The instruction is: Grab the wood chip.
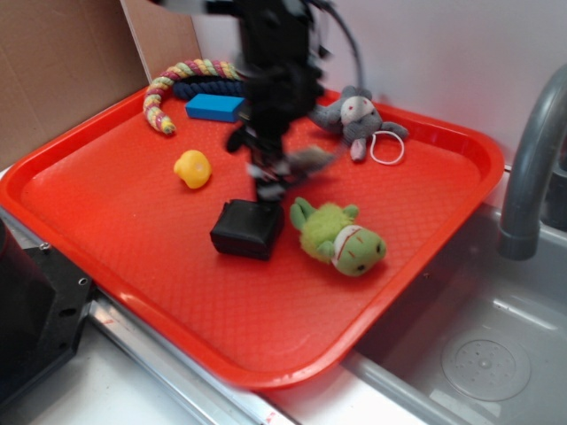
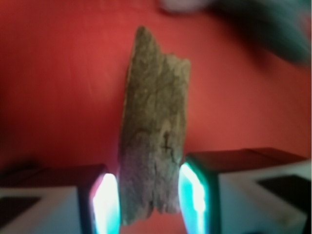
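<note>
The wood chip [image 2: 153,131] is a rough, flat, brown-grey sliver that stands lengthwise between my two fingers in the wrist view, over the red tray. Both pads [image 2: 106,202] press its lower sides, so my gripper [image 2: 148,195] is shut on it. In the exterior view the gripper [image 1: 270,173] and arm are motion-blurred above the tray's middle. The wood chip [image 1: 312,159] juts out to their right as a grey smear.
On the red tray [image 1: 443,230] lie a black block [image 1: 248,228] just below the gripper, a green plush frog [image 1: 341,237], a grey plush mouse [image 1: 356,115], a yellow duck [image 1: 193,167], a blue block [image 1: 214,106] and a rope toy [image 1: 177,84]. A grey faucet [image 1: 532,168] stands at the right.
</note>
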{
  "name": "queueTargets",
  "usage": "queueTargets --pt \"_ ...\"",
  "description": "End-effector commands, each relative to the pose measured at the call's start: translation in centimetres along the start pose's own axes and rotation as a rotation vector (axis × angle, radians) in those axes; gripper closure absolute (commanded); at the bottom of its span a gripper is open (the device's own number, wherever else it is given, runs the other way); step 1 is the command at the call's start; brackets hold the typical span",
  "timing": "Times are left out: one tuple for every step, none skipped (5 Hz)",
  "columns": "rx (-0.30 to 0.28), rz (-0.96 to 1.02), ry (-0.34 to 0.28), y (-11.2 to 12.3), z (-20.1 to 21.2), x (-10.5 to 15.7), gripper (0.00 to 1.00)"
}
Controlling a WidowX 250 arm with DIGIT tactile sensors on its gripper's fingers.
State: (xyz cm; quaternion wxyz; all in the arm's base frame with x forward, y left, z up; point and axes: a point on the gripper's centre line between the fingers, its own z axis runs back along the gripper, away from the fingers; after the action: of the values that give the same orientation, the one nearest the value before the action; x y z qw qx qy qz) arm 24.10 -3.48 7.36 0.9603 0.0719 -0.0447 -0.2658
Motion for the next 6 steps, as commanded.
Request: queueTargets --pt "-0.008 0.495 0.034 4.3 8.6 -9.7 1.00" --pt "-0.061 0.676 -0.004 5.7 10.1 -13.2 1.00" --pt "-0.104 0.624 -0.057 5.2 10.9 -13.4 1.00" --pt "-0.092 0.625 -0.082 4.8 11.8 -13.7 1.00" --pt "-0.074 0.633 -0.045 5.1 10.9 -13.4 1.00" --pt "-0.059 0.625 -0.023 5.0 10.3 -13.1 1.00"
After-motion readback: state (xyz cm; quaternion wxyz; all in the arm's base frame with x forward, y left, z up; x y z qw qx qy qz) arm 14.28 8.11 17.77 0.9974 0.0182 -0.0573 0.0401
